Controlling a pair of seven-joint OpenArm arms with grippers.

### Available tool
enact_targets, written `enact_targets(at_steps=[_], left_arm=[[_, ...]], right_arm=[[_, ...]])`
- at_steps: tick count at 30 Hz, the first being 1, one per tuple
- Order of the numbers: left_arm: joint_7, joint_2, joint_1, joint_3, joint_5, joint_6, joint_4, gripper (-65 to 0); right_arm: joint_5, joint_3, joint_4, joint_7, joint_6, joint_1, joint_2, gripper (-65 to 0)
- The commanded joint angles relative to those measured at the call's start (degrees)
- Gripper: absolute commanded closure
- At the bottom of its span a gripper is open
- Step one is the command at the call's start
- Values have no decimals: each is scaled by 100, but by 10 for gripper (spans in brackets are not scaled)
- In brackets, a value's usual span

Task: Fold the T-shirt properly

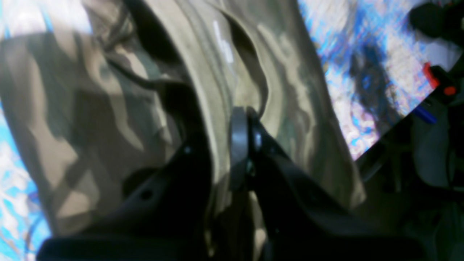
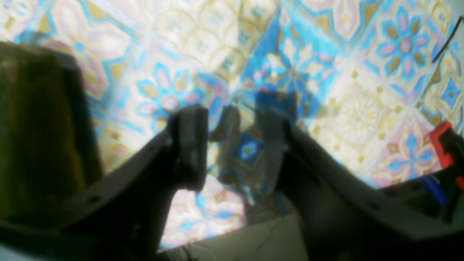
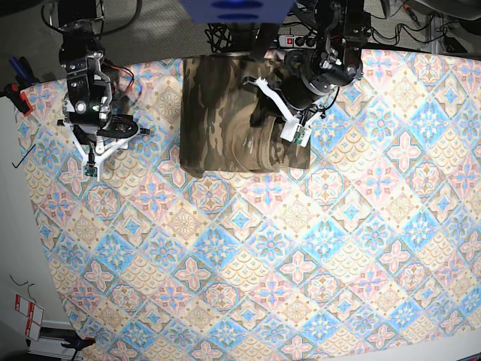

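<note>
The camouflage T-shirt lies as a folded rectangle at the back middle of the table, its right part bunched into wrinkles. My left gripper sits over that bunched right part. In the left wrist view, the left gripper has its jaws pressed together, with a ridge of the T-shirt pinched between them. My right gripper hangs over the bare tablecloth at the back left, apart from the shirt. In the right wrist view, the right gripper has its fingers spread with nothing between them.
The blue-pink-cream tile-patterned tablecloth covers the whole table. A red clamp grips the left table edge. Cables and a power strip lie behind the back edge. A dark olive shape fills the right wrist view's left side, too blurred to identify.
</note>
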Motion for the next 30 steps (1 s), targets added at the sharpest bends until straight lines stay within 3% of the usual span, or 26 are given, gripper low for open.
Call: enact_targets(at_steps=[1,5,11,23,30], left_arm=[[7,5,19,-116,-38,0,182,0],[165,-4,28,-371,-29,0,252,0],[244,-338,212,-477,-65,0,323,0],[534,-382,547,-934,-29,0,1131,0],[534,-567,547,-1206,-21,0,1114,0]], right_arm=[[-42,21,12,208,7,59,53,-246],[-42,21,-199,419,7,50,53,-246],[-42,21,-269,428,7,86,53,-246],[-42,-5,-269,410,7,94,26,-246],[-15,-875,-331,384,15,103,18,-246]])
